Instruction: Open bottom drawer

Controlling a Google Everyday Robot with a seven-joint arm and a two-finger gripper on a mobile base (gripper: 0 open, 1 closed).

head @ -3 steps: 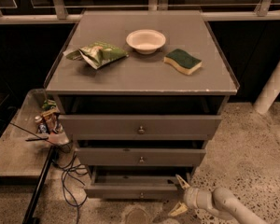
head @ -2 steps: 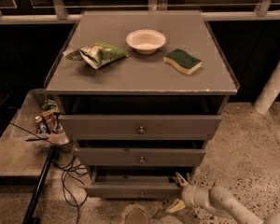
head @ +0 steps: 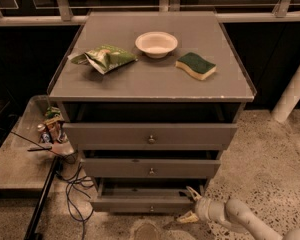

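Note:
The bottom drawer (head: 140, 205) is the lowest of the three on the grey cabinet (head: 155, 84). It has a slim flat front with a small knob (head: 151, 208). It stands out a little from the cabinet, and a dark strip of its inside shows behind the front. My gripper (head: 190, 205) comes in low from the right on a pale arm (head: 235, 216) and sits at the right end of this drawer's front. It is open, with one fingertip (head: 192, 192) above the front's edge and the other below it near the floor.
A green snack bag (head: 106, 57), a white bowl (head: 156, 43) and a green-and-yellow sponge (head: 195, 65) lie on the cabinet top. Left of the cabinet is a low platform (head: 15, 164) with small items (head: 52, 129) and cables (head: 75, 189). A white post (head: 292, 96) stands at the right.
My gripper has edged slightly left, closer to the right end of the bottom drawer's front. The drawer and the things on top look unmoved.

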